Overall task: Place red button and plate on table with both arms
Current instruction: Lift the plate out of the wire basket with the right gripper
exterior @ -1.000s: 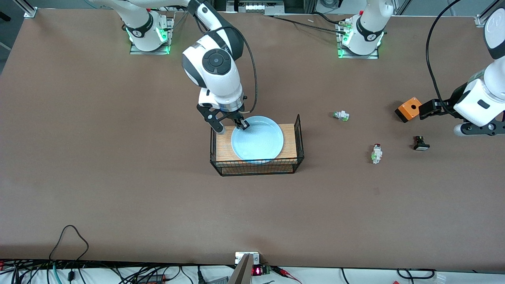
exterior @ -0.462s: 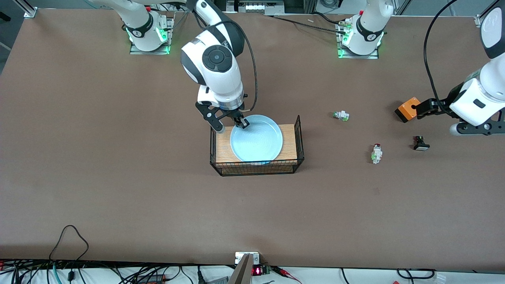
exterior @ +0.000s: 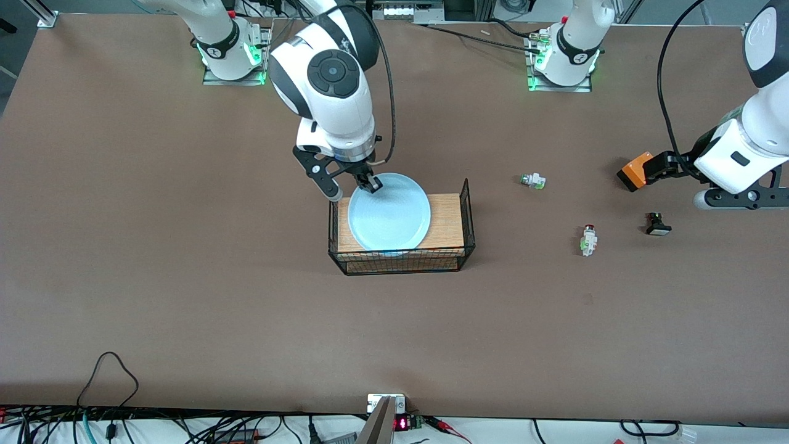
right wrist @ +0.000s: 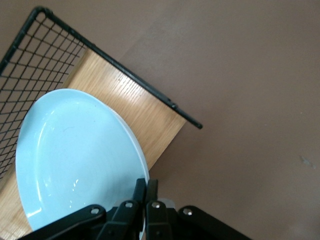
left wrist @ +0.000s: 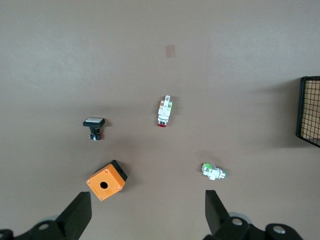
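Observation:
The pale-blue plate (exterior: 388,213) hangs over the wood-topped wire rack (exterior: 466,203), tilted and partly past the rack's edge toward the right arm's end. My right gripper (exterior: 368,184) is shut on the plate's rim. In the right wrist view its fingers (right wrist: 145,185) pinch the plate's (right wrist: 75,160) edge. The red button (exterior: 588,239) lies on the table (exterior: 185,277), toward the left arm's end; the left wrist view shows it too (left wrist: 164,112). My left gripper (exterior: 743,198) is open and empty, high over the table beside the orange box; its own view shows it too (left wrist: 145,217).
An orange box (exterior: 635,169) with a hole, a black-and-white button (exterior: 658,225) and a green-capped white piece (exterior: 532,180) lie on the table near the red button. The rack's wire wall (right wrist: 30,60) stands at one end of the wooden top.
My right gripper has lifted the plate and carried it toward the right arm's end of the rack. My left gripper has stayed almost still.

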{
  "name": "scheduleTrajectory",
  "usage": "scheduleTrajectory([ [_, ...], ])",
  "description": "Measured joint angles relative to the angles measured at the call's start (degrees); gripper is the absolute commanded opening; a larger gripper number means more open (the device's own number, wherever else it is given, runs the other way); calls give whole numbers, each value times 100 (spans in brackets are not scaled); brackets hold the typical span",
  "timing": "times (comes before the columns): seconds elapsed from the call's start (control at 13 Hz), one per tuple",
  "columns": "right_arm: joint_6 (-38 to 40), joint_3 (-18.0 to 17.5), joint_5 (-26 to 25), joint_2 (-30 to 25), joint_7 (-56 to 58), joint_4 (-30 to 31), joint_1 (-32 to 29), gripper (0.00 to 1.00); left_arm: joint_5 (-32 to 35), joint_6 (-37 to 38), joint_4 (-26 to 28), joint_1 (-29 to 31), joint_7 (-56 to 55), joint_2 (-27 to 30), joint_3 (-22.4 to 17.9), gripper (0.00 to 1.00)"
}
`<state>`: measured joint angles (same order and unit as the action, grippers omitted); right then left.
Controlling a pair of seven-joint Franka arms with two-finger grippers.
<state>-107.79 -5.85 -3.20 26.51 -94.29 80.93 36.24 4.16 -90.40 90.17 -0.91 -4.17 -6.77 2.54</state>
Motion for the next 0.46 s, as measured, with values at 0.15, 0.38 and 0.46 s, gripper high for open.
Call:
scheduleTrajectory([
  [0.15,278,16,28,-65,0,-144,-14,0,0,47,0,0,0,9,8,100],
  [0.38,644,46,229,-103,0,-490,-25,0,0,92,0,0,0,19,49,100],
  [0.46,724,53,285,-115,-4,-583,-32,0,0,97,0,0,-2,19,60,100],
])
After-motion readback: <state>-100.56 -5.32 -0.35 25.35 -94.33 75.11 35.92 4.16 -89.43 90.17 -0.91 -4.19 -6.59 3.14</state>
